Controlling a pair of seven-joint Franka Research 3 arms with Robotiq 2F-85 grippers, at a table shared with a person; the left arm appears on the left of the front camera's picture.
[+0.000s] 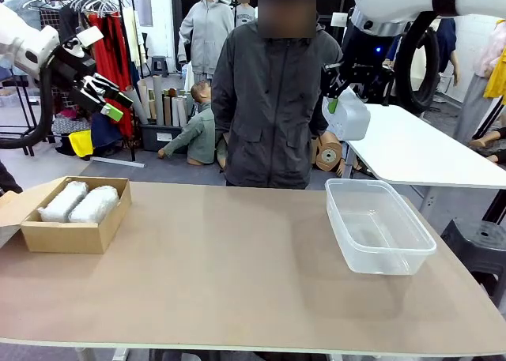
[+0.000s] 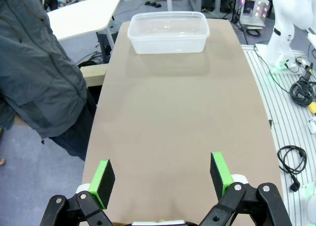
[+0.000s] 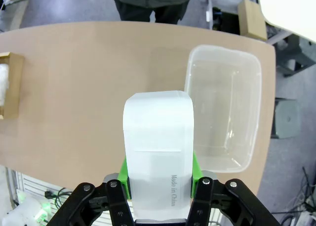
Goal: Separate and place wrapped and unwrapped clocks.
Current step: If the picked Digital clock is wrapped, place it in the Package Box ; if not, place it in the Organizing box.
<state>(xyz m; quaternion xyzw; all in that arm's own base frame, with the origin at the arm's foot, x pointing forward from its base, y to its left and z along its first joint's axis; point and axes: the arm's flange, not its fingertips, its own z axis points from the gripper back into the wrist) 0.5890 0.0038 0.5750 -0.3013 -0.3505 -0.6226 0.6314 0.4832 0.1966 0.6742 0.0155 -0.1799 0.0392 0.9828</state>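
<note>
My right gripper [image 1: 338, 107] hangs high above the table's right side, shut on the bare white block clock [image 1: 348, 116]. From the right wrist view that clock [image 3: 159, 147] sits clamped between the green pads [image 3: 196, 168], above the table just left of the clear tub. Two bubble-wrapped clocks [image 1: 79, 203] lie side by side in the brown cardboard box [image 1: 67, 236] at the table's left; one wrapped clock [image 3: 4, 82] peeks in at that view's left edge. My left gripper [image 1: 111, 96] is raised at the upper left, open and holding nothing, its green pads [image 2: 104, 179] wide apart over bare tabletop.
A clear plastic tub [image 1: 378, 227] stands on the right half of the table, nothing inside it. A person in a dark grey jacket [image 1: 269, 100] stands at the far edge, centre. A white table [image 1: 419, 152] is behind on the right.
</note>
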